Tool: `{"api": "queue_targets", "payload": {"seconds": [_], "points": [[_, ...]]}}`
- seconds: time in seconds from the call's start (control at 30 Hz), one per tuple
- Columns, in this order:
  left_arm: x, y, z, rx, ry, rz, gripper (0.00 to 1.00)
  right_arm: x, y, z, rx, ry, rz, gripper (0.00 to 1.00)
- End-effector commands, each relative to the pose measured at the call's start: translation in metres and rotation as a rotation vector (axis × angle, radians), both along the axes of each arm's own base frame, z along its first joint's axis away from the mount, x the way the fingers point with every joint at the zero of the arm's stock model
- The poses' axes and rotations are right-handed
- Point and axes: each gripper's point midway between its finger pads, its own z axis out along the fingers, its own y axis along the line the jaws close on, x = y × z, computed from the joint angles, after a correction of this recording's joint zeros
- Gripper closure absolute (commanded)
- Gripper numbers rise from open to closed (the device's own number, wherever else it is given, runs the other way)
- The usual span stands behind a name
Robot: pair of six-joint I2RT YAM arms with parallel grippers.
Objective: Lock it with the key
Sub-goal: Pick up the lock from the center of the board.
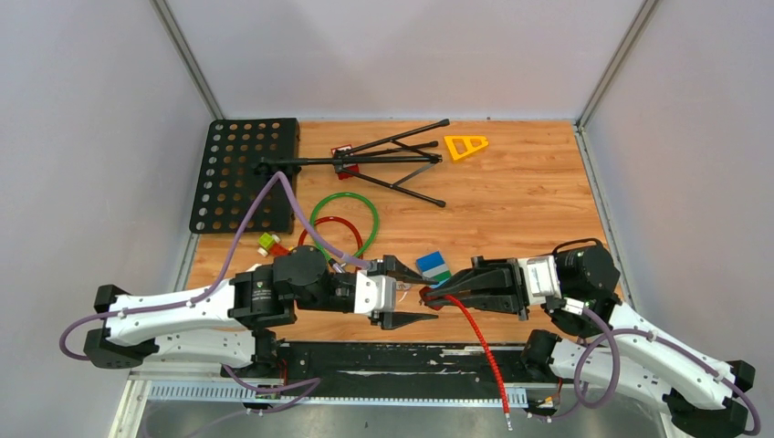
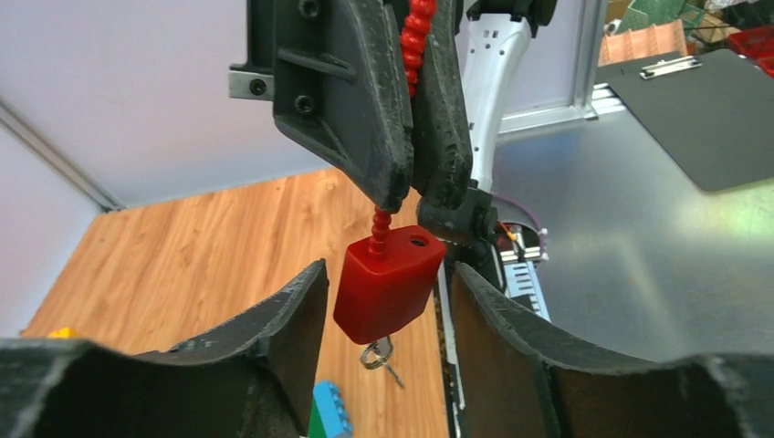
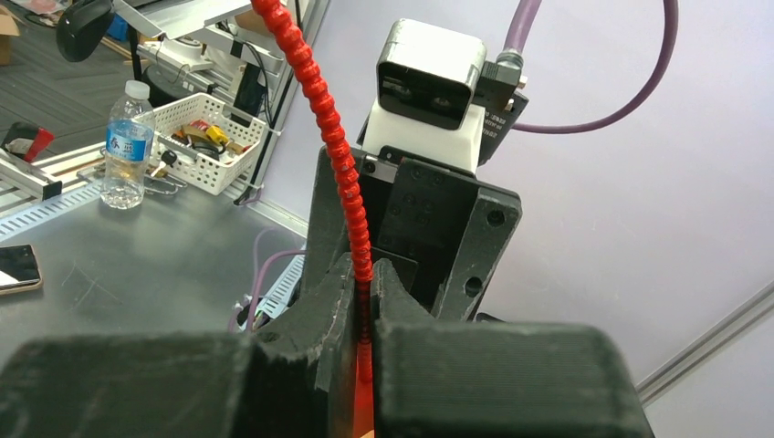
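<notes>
Now pinching the cable (image 3: 334,137) just above the lock (image 2: 385,283) with right jaws pressed together; flanking the lock with left jaws spread. Risking clamping the lock body, not the key (image 2: 391,369) dangling under it, and twisting or swinging it off line.

One red padlock (image 2: 383,292), one key (image 2: 383,358), two rings (image 1: 375,219), maybe three blocks (image 1: 434,265)

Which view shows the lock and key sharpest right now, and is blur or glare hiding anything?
Left wrist: red lock and key sharp, evenly lit; left fingers blur in the foreground; mild sheen on the metal bench. Right wrist: red cable crisp, right fingers soft, lock not seen. Top external: evenly lit, lock tiny.
</notes>
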Motion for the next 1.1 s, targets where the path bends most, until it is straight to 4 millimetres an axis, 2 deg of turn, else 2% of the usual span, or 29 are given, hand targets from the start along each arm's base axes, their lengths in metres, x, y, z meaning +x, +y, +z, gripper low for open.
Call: {"api": "queue_targets", "payload": {"seconds": [0.0,0.13,0.27,0.37,0.43,0.5,0.87,1.07], "points": [[-0.008,-0.002,0.017,-0.024,-0.008,-0.047,0.39,-0.01,-0.013,0.028,0.083,-0.058,0.015,1.0],[-0.01,-0.003,0.019,-0.026,-0.01,-0.058,0.38,-0.011,-0.011,0.028,0.077,-0.06,0.028,1.0],[-0.01,-0.003,0.022,-0.039,-0.009,-0.058,0.45,-0.011,-0.009,0.027,0.067,-0.059,0.038,1.0],[-0.01,-0.004,0.021,-0.04,-0.005,-0.057,0.6,-0.011,-0.009,0.025,0.062,-0.055,0.037,1.0],[-0.009,-0.005,0.021,-0.042,-0.002,-0.049,0.84,-0.01,-0.008,0.024,0.059,-0.052,0.031,1.0],[-0.006,-0.005,0.02,-0.04,0.003,-0.033,1.0,-0.008,-0.008,0.023,0.06,-0.045,0.018,1.0],[0.009,-0.006,0.014,-0.029,-0.015,0.044,1.0,0.013,-0.009,0.019,0.068,-0.013,-0.11,0.87],[0.029,-0.001,0.022,-0.069,0.0,0.166,1.0,0.025,-0.009,0.014,0.071,0.013,-0.182,0.65]]}}
